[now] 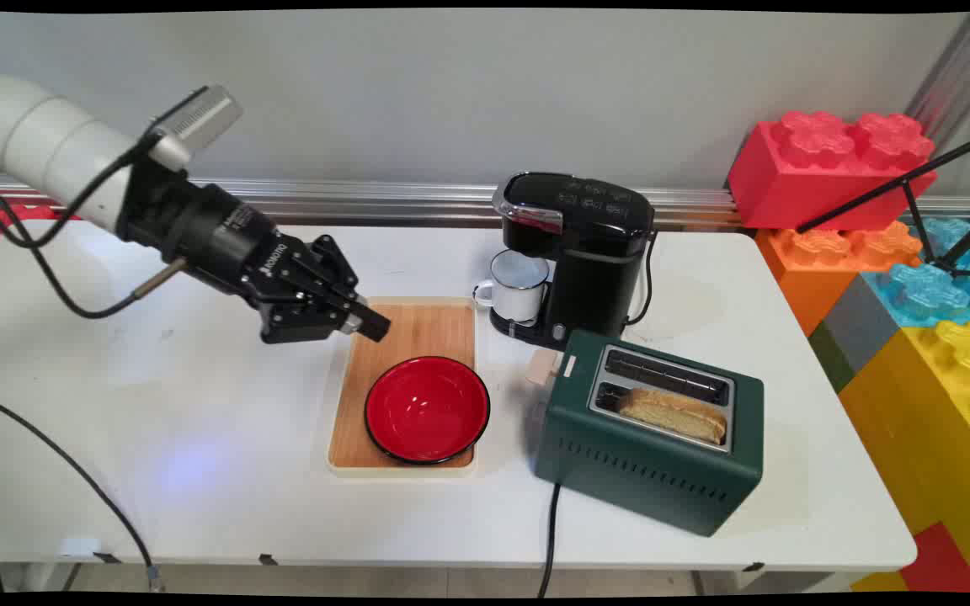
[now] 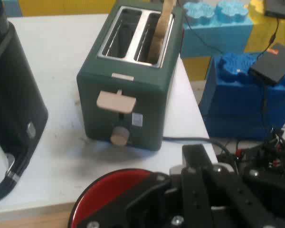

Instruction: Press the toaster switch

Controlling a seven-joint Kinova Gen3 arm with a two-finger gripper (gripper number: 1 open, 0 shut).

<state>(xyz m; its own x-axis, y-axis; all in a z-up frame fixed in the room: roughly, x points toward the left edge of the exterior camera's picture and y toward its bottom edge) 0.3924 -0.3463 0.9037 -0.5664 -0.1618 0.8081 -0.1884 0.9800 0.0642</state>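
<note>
The gripper (image 1: 367,322) hangs tilted over the far left corner of the wooden cutting board (image 1: 434,332), its fingers drawn together with nothing between them. ROBOTIQ is lettered in white on the gripper's black body.

Just below the fingertips, on the board's near half, sits a red bowl (image 1: 427,409) with a black rim, apart from the gripper; the hand view shows its red edge (image 2: 107,192) behind the linkage. The board lies at the middle of the white desk (image 1: 199,438).

Right of the board, a dark green toaster (image 1: 649,433) stands toward the desk's near right, a slice of bread (image 1: 674,414) upright in its nearer slot, a beige lever (image 2: 115,101) and knob (image 2: 119,136) on its end. Behind it, a black coffee maker (image 1: 590,252) holds a white enamel mug (image 1: 517,286) under its spout. Giant toy bricks (image 1: 830,164) are stacked off the desk's right edge.
</note>
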